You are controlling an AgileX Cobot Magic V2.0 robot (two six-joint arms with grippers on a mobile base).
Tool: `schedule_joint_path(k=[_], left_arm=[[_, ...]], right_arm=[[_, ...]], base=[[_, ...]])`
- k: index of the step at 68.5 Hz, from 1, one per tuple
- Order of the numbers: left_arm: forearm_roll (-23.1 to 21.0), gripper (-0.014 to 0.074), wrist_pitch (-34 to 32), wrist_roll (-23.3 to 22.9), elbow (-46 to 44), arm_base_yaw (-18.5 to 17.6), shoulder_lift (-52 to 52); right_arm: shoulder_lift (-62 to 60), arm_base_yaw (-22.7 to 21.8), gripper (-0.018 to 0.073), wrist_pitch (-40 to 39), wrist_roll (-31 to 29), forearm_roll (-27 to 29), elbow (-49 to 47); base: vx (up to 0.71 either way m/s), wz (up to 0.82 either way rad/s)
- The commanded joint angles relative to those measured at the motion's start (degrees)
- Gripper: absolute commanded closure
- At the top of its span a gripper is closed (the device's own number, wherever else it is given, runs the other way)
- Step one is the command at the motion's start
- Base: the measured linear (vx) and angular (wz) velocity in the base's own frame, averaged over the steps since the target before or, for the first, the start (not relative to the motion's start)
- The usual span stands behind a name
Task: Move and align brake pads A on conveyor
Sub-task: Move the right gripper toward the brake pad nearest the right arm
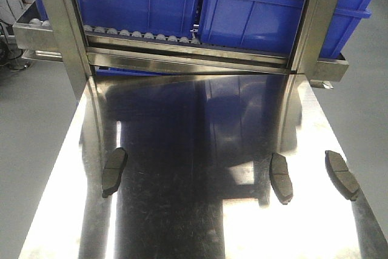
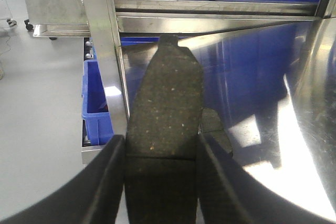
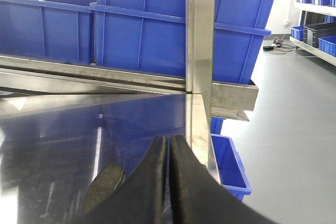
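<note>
Brake pads A, held pad (image 2: 165, 93): clamped lengthwise between the fingers of your left hand (image 2: 160, 140), raised over the steel counter (image 2: 294, 129). Second pad (image 2: 216, 129): flat on the counter just beyond it. The front view shows three lying flat: left pad (image 1: 114, 171), middle pad (image 1: 281, 177), right pad (image 1: 342, 174). Your right hand (image 3: 168, 145): fingers pressed together, holding nothing, with a near pad (image 3: 104, 184) on the counter beside it. Blue bins (image 1: 254, 10): racked behind.

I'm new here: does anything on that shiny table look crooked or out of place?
The left brake pad slants one way, the middle pad and right pad the other, unevenly spaced on the steel table.
</note>
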Motion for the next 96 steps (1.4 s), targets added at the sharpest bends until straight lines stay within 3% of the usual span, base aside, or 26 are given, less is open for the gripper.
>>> schedule_joint_path(k=[1, 68, 77, 96], left_arm=[[-1.1, 0.0505, -5.3, -0.4, -1.8, -0.2, 0.4], [-1.1, 0.0505, -5.3, -0.4, -1.8, -0.2, 0.4], [-1.1, 0.0505, -5.3, -0.4, -1.8, -0.2, 0.4], [-1.1, 0.0505, -5.3, -0.4, -1.8, -0.2, 0.4]], right_arm=[[-0.7, -0.4, 0.0563, -4.4, -0.5, -0.2, 1.0], [-0.7, -0.4, 0.0563, -4.8, -0.7, -1.0, 0.5], [2.6, -0.4, 0.0561, -0.4, -0.7, -1.0, -5.3], [27.8, -0.4, 0.0561, 16.1, -0.5, -2.3, -28.5]], base=[[0.00, 0.00], [0.00, 0.00], [0.00, 0.00], [0.00, 0.00]])
